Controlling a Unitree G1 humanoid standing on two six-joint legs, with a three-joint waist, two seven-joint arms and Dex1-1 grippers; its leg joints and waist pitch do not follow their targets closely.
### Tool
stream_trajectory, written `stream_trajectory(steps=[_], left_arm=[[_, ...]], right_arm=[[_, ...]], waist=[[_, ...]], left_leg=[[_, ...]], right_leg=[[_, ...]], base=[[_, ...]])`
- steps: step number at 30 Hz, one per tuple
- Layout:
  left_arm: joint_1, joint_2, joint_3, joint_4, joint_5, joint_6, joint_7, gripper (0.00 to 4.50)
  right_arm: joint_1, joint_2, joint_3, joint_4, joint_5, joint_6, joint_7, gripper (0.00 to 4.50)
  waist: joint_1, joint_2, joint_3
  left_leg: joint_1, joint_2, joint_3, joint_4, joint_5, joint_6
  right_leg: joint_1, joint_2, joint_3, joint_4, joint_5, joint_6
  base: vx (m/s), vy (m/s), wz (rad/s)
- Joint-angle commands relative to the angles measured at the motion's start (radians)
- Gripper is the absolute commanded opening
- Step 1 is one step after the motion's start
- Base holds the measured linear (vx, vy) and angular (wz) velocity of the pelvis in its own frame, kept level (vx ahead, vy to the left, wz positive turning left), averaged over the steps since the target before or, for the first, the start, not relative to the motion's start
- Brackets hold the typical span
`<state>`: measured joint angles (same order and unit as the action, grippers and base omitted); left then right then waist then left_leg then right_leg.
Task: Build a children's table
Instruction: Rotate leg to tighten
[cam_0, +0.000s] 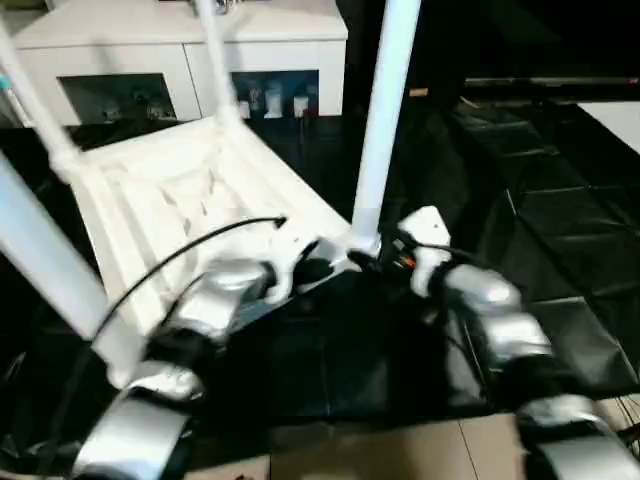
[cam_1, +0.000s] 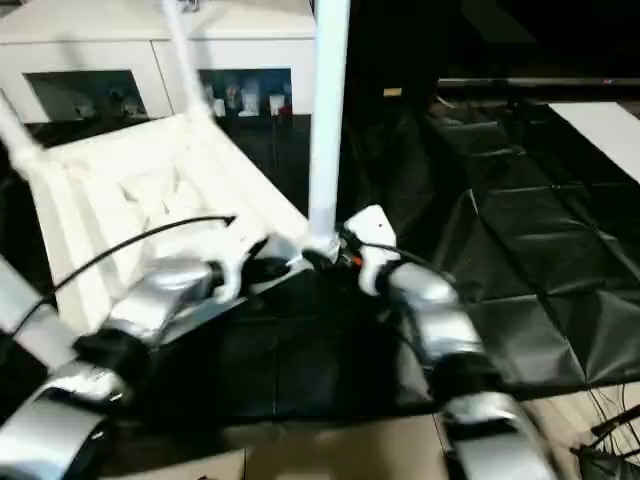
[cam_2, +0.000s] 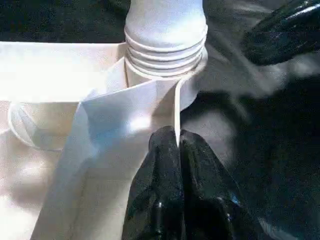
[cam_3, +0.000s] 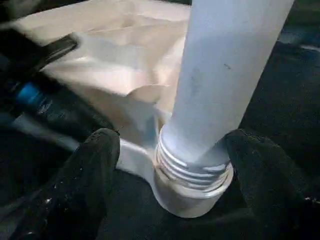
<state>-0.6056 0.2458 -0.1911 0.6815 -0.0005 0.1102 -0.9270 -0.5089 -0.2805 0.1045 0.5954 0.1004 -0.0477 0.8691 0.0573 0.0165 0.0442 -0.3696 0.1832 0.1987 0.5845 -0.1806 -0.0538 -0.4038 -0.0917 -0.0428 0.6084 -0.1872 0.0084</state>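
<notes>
Right gripper (cam_3: 170, 165) open, one black finger (cam_3: 85, 180) on each side of the threaded base of a leg (cam_0: 385, 110), not closed on it. Left gripper (cam_2: 177, 150) shut, pinching the thin edge of the tabletop (cam_0: 190, 190) beside that corner socket (cam_3: 192, 197). Children's table lies upside down on the black cloth (cam_0: 560, 250), legs pointing up. White cabinet (cam_0: 170, 50) stands beyond
</notes>
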Motion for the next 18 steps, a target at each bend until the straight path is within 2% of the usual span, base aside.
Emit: stream_trajectory(steps=[1,2,3,6,8,10,15,18], left_arm=[[0.066,0.006,-0.038,-0.068,-0.06,-0.026,-0.147,0.0],[0.066,0.007,-0.038,-0.07,-0.061,-0.026,-0.149,0.0],[0.104,0.036,-0.052,-0.156,-0.091,0.003,-0.218,0.0],[0.128,0.059,-0.065,-0.211,-0.103,0.02,-0.258,0.0],[0.144,0.073,-0.071,-0.24,-0.108,0.028,-0.279,0.0],[0.154,0.081,-0.072,-0.256,-0.11,0.033,-0.288,0.0],[0.159,0.084,-0.062,-0.272,-0.103,0.044,-0.286,0.0],[0.16,0.087,-0.061,-0.279,-0.102,0.054,-0.279,0.0]], right_arm=[[0.014,-0.019,0.026,-0.054,0.032,0.013,0.091,3.65],[0.014,-0.02,0.026,-0.055,0.032,0.013,0.092,3.65],[0.039,-0.048,0.042,-0.093,0.049,0.03,0.153,3.65],[0.056,-0.065,0.058,-0.115,0.05,0.037,0.19,3.65],[0.065,-0.071,0.068,-0.118,0.039,0.036,0.207,3.65],[0.07,-0.073,0.082,-0.113,0.026,0.031,0.219,3.65],[0.076,-0.087,0.108,-0.111,0.005,0.029,0.241,3.65],[0.076,-0.096,0.115,-0.108,-0.004,0.023,0.242,3.65]], waist=[[0.007,-0.017,-0.051],[0.008,-0.016,-0.05],[0.008,-0.015,-0.049],[0.021,-0.009,-0.053],[0.027,-0.012,-0.054],[0.031,-0.011,-0.053],[0.029,-0.015,-0.053],[0.03,-0.016,-0.054]], left_leg=[[0.007,0.049,-0.022,-0.074,-0.269,0.081],[0.007,0.051,-0.021,-0.076,-0.282,0.075],[0.009,0.051,-0.021,-0.076,-0.286,0.07],[0.015,0.057,-0.02,-0.078,-0.28,0.061],[0.014,0.053,-0.015,-0.075,-0.257,0.067],[0.01,0.052,-0.016,-0.075,-0.245,0.069],[0.008,0.049,-0.018,-0.075,-0.248,0.061],[0.008,0.049,-0.017,-0.073,-0.232,0.067]], right_leg=[[0.038,-0.054,0.036,-0.085,-0.273,-0.23],[0.037,-0.054,0.036,-0.084,-0.281,-0.231],[0.035,-0.053,0.036,-0.085,-0.287,-0.23],[0.034,-0.051,0.037,-0.078,-0.245,-0.237],[0.032,-0.048,0.038,-0.075,-0.197,-0.247],[0.035,-0.051,0.038,-0.073,-0.187,-0.246],[0.039,-0.054,0.038,-0.076,-0.223,-0.23],[0.038,-0.053,0.038,-0.075,-0.208,-0.231]], base=[[0.0,0.0,0.0],[0.0,0.0,0.0],[0.0,0.0,0.0],[0.0,0.0,0.0],[0.0,0.0,0.0],[0.0,0.0,0.0],[0.0,0.0,0.0],[0.0,0.0,0.0]])
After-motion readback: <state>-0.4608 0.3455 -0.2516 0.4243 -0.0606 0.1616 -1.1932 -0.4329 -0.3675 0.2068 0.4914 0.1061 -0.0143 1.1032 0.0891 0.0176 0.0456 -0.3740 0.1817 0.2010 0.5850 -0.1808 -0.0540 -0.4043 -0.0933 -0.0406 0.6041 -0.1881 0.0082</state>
